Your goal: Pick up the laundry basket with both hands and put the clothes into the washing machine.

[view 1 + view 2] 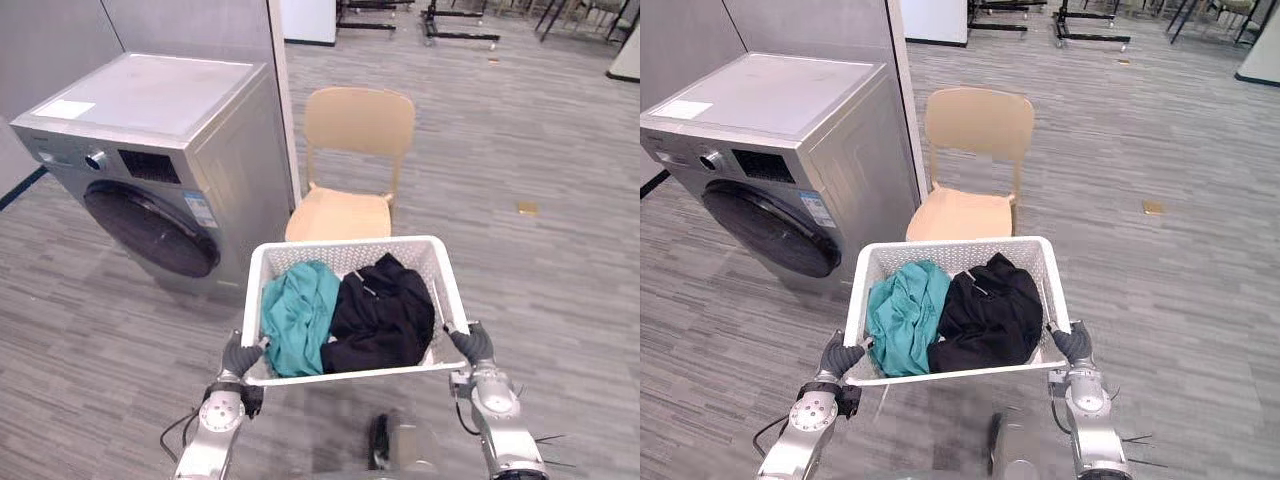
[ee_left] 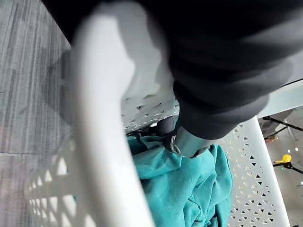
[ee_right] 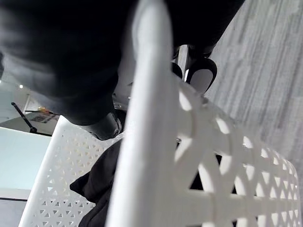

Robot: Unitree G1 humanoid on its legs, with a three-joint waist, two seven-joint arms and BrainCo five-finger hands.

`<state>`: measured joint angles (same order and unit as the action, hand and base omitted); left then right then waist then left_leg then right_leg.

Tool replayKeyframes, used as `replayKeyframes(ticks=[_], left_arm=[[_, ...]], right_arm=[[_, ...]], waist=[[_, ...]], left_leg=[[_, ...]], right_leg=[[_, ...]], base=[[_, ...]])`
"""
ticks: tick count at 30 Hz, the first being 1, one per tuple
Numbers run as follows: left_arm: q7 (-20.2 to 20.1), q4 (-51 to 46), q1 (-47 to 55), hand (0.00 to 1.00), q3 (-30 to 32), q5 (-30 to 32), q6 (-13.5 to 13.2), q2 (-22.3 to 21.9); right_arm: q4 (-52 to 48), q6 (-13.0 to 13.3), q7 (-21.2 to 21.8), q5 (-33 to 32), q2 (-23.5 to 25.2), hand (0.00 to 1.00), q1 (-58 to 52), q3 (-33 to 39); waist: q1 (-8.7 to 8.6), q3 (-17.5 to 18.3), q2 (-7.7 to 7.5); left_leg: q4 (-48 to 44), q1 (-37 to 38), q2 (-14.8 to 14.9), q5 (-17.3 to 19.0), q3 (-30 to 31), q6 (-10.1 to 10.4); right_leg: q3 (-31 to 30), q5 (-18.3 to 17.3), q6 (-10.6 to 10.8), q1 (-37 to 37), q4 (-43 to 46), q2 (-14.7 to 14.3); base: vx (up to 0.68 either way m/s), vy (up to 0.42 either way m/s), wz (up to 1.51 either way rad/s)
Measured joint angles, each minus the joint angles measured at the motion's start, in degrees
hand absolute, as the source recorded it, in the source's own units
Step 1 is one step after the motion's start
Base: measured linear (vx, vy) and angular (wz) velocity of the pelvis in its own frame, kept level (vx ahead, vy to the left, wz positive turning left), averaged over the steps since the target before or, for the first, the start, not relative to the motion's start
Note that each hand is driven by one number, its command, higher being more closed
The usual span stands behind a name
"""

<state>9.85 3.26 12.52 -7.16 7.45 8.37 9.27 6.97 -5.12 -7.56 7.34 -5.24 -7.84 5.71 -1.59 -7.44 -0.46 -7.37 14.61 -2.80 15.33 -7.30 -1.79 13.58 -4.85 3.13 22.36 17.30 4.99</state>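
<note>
1. White perforated plastic laundry basket [image 1: 345, 243] hangs between both hands, apparently clear of the grey floor, near a beige chair [image 1: 350, 150].
2. Fingers of the left hand [image 1: 240, 355] and the right hand [image 1: 472, 345] curl over its side rims, gripping them.
3. A teal garment [image 1: 300, 315] and a black garment [image 1: 380, 315] lie inside.
4. Pick-up looks done. The grey front-loading washing machine [image 1: 150, 110], its dark round door [image 1: 150, 228] closed, remains to be loaded.

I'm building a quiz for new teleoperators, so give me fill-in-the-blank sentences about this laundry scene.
1. In the laundry basket, a black garment lies beside a second garment coloured ____.
2. The washing machine's door is ____.
3. The left hand and right hand grip the basket's ____.
4. The beige chair stands ____ the basket.
Missing: teal; closed; rim; behind.
</note>
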Motion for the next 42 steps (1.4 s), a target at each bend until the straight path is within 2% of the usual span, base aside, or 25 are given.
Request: replayKeyframes(ticks=[1, 2, 3, 4, 5, 6, 7, 8, 9, 10, 13, 14, 16, 17, 18, 19, 22, 24, 26, 27, 33, 36, 37, 38, 42], left_arm=[[0.0, 0.0, 0.0, 1.00, 0.0, 0.0, 0.0, 0.3], [-0.1, 0.1, 0.3, 1.00, 0.0, 0.0, 0.0, -0.6], [-0.3, 0.1, 0.3, 1.00, 0.0, 0.1, 0.0, -1.6], [-0.5, -0.4, 0.3, 1.00, 0.0, 0.3, 0.0, -2.6], [-0.8, -0.5, 0.2, 1.00, 0.1, 0.9, 0.0, -2.5], [-1.0, -0.5, 0.2, 1.00, 0.1, 1.2, 0.0, -2.8], [-1.3, -0.6, 0.2, 1.00, 0.4, 1.2, 0.0, -3.8], [-1.5, -0.8, 0.5, 1.00, 0.8, 1.2, -0.1, -4.2], [-1.7, -1.2, 1.4, 1.00, 0.8, 1.2, -0.3, -4.3], [-2.0, -1.6, 2.3, 1.00, 0.7, 1.1, -0.3, -4.4], [-2.1, -1.7, 2.4, 1.00, 0.7, 1.0, -0.7, -4.6], [-2.2, -1.7, 2.4, 1.00, 0.7, 1.0, -0.8, -4.6], [-2.2, -1.6, 2.5, 1.00, 0.8, 1.0, -0.8, -4.6], [-2.2, -1.5, 2.7, 1.00, 0.7, 1.0, -0.8, -4.7], [-2.2, -1.4, 2.9, 1.00, 0.6, 1.0, -0.8, -4.8], [-1.8, 1.2, 2.6, 1.00, 1.0, 0.9, -0.8, -3.8], [-1.1, 3.2, 2.4, 1.00, 1.0, 0.9, -0.7, -1.7], [-0.4, 4.4, 1.6, 1.00, 1.0, 0.5, -0.7, -1.2], [0.7, 6.3, -0.8, 1.00, 1.0, -0.2, -0.8, -1.0], [1.7, 8.0, -4.0, 1.00, 1.0, -0.6, -0.8, -0.9], [8.0, 14.6, -23.4, 1.00, 1.2, -4.6, -0.8, 1.1], [10.3, 16.0, -30.1, 1.00, 1.5, -5.3, -0.8, 1.4], [11.1, 16.1, -32.9, 0.00, 2.0, -5.2, -0.8, 2.1], [11.6, 16.6, -34.1, 0.00, 2.2, -5.1, -0.8, 2.3], [14.2, 18.3, -41.1, 0.00, 5.1, -4.5, -0.8, 2.1]], right_arm=[[-0.2, 0.0, 0.0, 0.0, -0.1, 1.00, -0.1, -0.1], [-0.3, -0.1, 0.0, 0.0, -0.6, 1.00, -0.3, 0.0], [-0.4, -0.1, 0.1, 0.0, -1.1, 1.00, -0.6, 0.0], [-1.7, -0.5, 0.1, 0.0, -1.7, 1.00, -0.9, 0.3], [-3.5, -0.6, 0.1, 0.0, -1.8, 1.00, -1.6, 0.2], [-6.6, -0.6, 0.1, 0.0, -2.1, 1.00, -3.4, 0.3], [-10.1, -0.6, 0.0, 0.0, -2.2, 1.00, -6.0, 0.3], [-11.7, -0.6, 0.0, 0.0, -2.1, 1.00, -7.0, 0.3], [-13.4, -0.6, -0.1, -0.1, -1.9, 1.00, -7.7, 0.3], [-14.1, -0.6, -0.2, -0.1, -1.8, 1.00, -7.8, 0.2], [-14.2, -0.5, -0.6, -0.2, -1.8, 1.00, -7.7, 0.3], [-13.9, -0.5, -1.1, -0.1, -1.8, 1.00, -7.6, 0.3], [-11.8, -0.5, -1.1, -0.1, -1.8, 1.00, -7.1, 0.3], [-9.8, -0.5, -1.1, -0.1, -2.0, 1.00, -6.9, 0.3], [-9.6, -0.5, -1.1, -0.1, -2.3, 1.00, -7.0, 0.3], [-5.2, -0.4, -1.2, -0.1, -0.5, 1.00, -5.9, 0.2], [-3.1, -0.4, -1.2, 0.1, 1.3, 1.00, -5.7, -0.8], [-1.8, -0.3, -1.7, 0.2, 1.2, 1.00, -4.6, -1.5], [1.6, -0.3, -2.6, 0.6, 0.9, 1.00, -1.7, -2.1], [3.7, -0.2, -3.5, 0.7, 0.2, 1.00, 1.2, -2.4], [5.6, -0.1, -9.0, 0.4, -2.3, 1.00, 17.5, -2.4], [5.6, -0.3, -11.2, 0.0, -4.0, 1.00, 23.3, -2.3], [5.6, -0.3, -12.3, -0.1, -4.1, 1.00, 25.9, -2.3], [5.6, -0.3, -12.7, -0.1, -4.1, 0.00, 26.8, -2.3], [5.9, -0.5, -16.0, -0.8, -3.6, 0.00, 33.0, -2.3]], waist=[[0.09, 0.3, -1.15], [-0.56, 0.9, -0.87], [-0.77, 1.5, -0.03], [-0.23, 2.2, 2.08], [-0.22, 2.3, 2.45], [-1.08, 2.1, 3.32], [-1.09, 1.9, 3.90], [-0.56, 1.9, 3.80], [-0.46, 1.9, 4.02], [0.03, 1.9, 3.98], [1.52, 2.2, 3.40], [2.50, 2.3, 3.51], [2.96, 2.2, 3.39], [3.58, 2.4, 4.27], [3.71, 2.3, 5.58], [3.43, 2.5, 4.21], [2.38, 2.8, 0.56], [2.23, 2.6, -0.09], [1.94, 1.9, -0.27], [1.56, 0.0, -0.19], [1.14, -9.2, 0.46], [1.21, -13.4, 0.63], [1.53, -13.9, 0.60], [1.73, -14.0, 0.61], [2.48, -15.7, 1.13]], left_leg=[[0.7, 1.9, -0.8, 0.5, 0.2, 0.8], [1.7, 5.2, -0.6, 1.7, 2.2, 1.0], [1.8, 6.2, 0.2, 1.8, 2.7, 1.2], [-0.9, 5.9, 2.5, 1.6, 2.8, 1.5], [-5.4, 4.9, 3.5, 0.7, 3.2, 2.9], [-15.4, 2.2, 5.3, -0.8, 3.4, 5.4], [-30.1, -3.3, 7.7, -6.9, 3.2, 8.9], [-37.9, -6.5, 9.6, -8.7, 2.4, 10.2], [-48.9, -11.2, 13.5, -8.0, -0.4, 9.7], [-54.4, -15.3, 16.9, -6.1, -3.7, 6.7], [-48.5, -21.6, 18.8, -0.5, -7.2, 3.8], [-41.3, -24.1, 18.2, 0.8, -6.5, 3.7], [-28.2, -25.9, 15.2, 0.4, -2.7, 4.3], [-13.7, -24.6, 12.7, -5.8, 2.0, 6.5], [-9.9, -24.0, 13.1, -11.6, 4.0, 6.9], [-10.0, -22.0, 11.4, -11.0, 3.0, 6.7], [-5.3, -19.8, 7.8, -11.2, -1.2, 5.2], [-4.6, -19.9, 7.1, -11.0, -3.6, 4.6], [-4.5, -20.9, 6.8, -10.8, -5.4, 4.2], [-4.9, -22.0, 7.0, -10.8, -6.3, 4.2], [-18.0, -43.0, 12.3, -9.8, -8.6, 2.6], [-21.7, -47.8, 13.7, -9.0, -8.8, 1.9], [-23.6, -51.3, 14.4, -8.3, -8.7, 2.0], [-24.1, -52.6, 14.6, -8.0, -8.7, 2.2], [-25.8, -58.7, 15.0, -8.0, -7.7, 2.5]], right_leg=[[0.0, 2.4, -0.5, 0.1, -3.4, -0.2], [-1.2, 10.8, -5.5, -0.1, -1.4, -0.5], [-1.2, 12.0, -6.8, -0.1, 0.2, -1.2], [-1.2, 7.9, -7.5, 0.2, 4.1, -2.3], [-0.1, 5.4, -7.7, -0.3, 6.8, -2.3], [2.4, 2.6, -8.0, -3.0, 8.1, -2.4], [3.5, 0.4, -8.0, -7.1, 7.1, -3.0], [3.5, -0.9, -7.8, -9.3, 6.2, -3.3], [3.5, -1.9, -7.8, -13.0, 4.8, -4.1], [3.4, -2.3, -7.6, -17.3, 2.3, -4.5], [2.2, -2.3, -7.1, -22.3, -3.1, -3.7], [1.1, -1.9, -6.5, -23.5, -4.3, -3.0], [-0.6, -1.8, -5.1, -24.2, -4.5, -0.9], [-3.3, -3.2, -1.1, -24.7, -4.2, -0.1], [-4.4, -4.2, 0.4, -25.0, -4.4, -0.8], [-7.7, -4.3, 1.9, -26.0, -5.7, 0.8], [-11.9, -3.8, 3.3, -25.8, -8.7, 4.5], [-14.3, -2.0, 4.2, -24.4, -10.2, 5.3], [-16.1, -0.9, 4.3, -22.4, -10.7, 5.4], [-17.1, -0.5, 4.3, -20.7, -10.1, 5.3], [-19.7, 0.4, 4.4, 2.9, 4.0, 2.0], [-19.7, 0.3, 4.5, 8.4, 8.0, 1.6], [-19.6, 0.2, 4.5, 12.0, 9.9, 1.1], [-19.2, 0.0, 4.5, 13.3, 10.4, 1.2], [-17.4, -1.1, 4.3, 19.2, 12.6, 1.4]], base=[[0.81, -0.110, 0.43], [0.57, -0.086, 0.35], [0.85, -0.127, 0.27], [0.67, -0.122, 0.11], [0.67, -0.135, 0.26], [0.76, -0.172, 0.57], [0.51, -0.110, 0.52], [0.71, -0.133, 0.35], [0.55, -0.069, 0.00], [0.63, -0.065, -0.07], [0.39, 0.039, -0.23], [0.39, 0.144, -0.40], [0.37, 0.241, -0.49], [0.28, 0.287, -0.55], [0.35, 0.407, -0.84], [0.18, 0.236, -0.60], [0.19, 0.236, -0.44], [0.13, 0.195, -0.65], [0.04, 0.111, -0.56], [-0.05, 0.049, -0.43], [-0.16, 0.006, -0.32], [-0.21, 0.012, -0.19], [-0.20, -0.006, -0.15], [-0.20, -0.016, -0.18], [-0.15, -0.061, 0.04]])
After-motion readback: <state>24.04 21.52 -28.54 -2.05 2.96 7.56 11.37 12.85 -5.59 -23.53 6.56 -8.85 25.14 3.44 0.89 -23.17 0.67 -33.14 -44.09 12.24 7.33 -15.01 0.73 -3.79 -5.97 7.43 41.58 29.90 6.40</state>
